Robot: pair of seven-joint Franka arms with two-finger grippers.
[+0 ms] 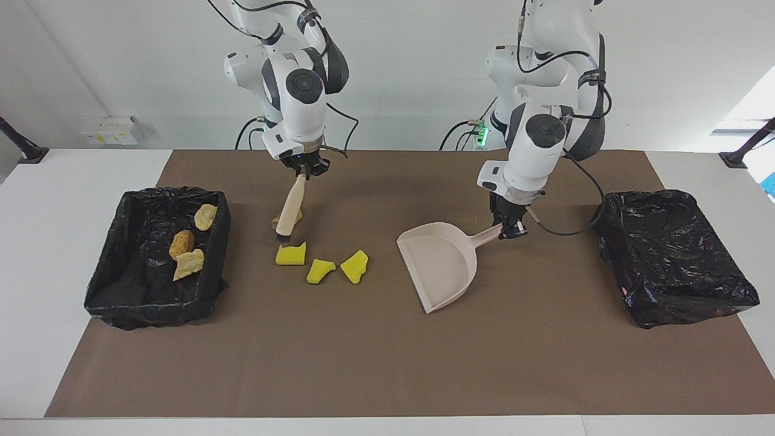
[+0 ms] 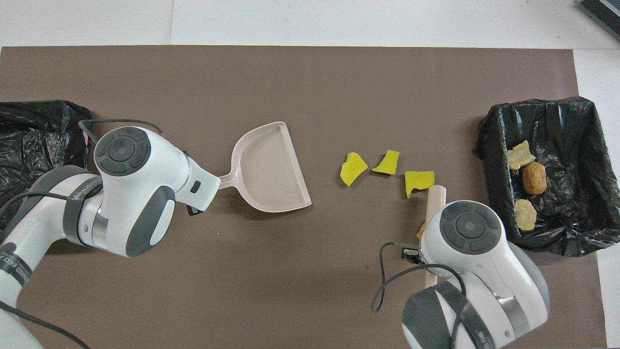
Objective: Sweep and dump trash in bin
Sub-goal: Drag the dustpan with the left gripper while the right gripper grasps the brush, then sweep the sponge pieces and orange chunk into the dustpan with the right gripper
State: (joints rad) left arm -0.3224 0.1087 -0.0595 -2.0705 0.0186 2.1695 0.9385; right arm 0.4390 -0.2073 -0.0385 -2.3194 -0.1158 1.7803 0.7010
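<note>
Facing view
Holding, right hand [image 1: 304, 172]: closed on the top of the brush [image 1: 289, 211], which slants down so its dark bristles sit just beside the nearest yellow sponge piece [image 1: 290, 254].
Holding, left hand [image 1: 512, 229]: clamped on the handle of the dustpan [image 1: 439, 264], whose mouth opens toward the scraps.
Bin with trash [image 1: 158, 257]: black-lined, at the right arm's end of the counter; three tan-orange chunks [image 1: 189, 241] lie inside.
Second bin [image 1: 672, 257]: black-lined, at the left arm's end; nothing visible within.
Loose trash: three yellow sponge pieces in a row on the brown mat [image 1: 363, 363], between the brush and the dustpan; one bread-like chunk [image 1: 299, 214] shows partly past the brush handle.

Overhead view
Bin with trash [image 2: 574, 126]: three chunks [image 2: 534, 177] lie along the wall nearest the mat's middle.
Second bin [image 2: 34, 140]: partly covered by the left arm.
Dustpan [image 2: 269, 169]: pan empty, handle running under the left wrist.
Sponge pieces [image 2: 419, 180]: in a row, apart from the dustpan.
Brush [image 2: 434, 201]: handle emerges from under the right wrist beside the end sponge piece.
</note>
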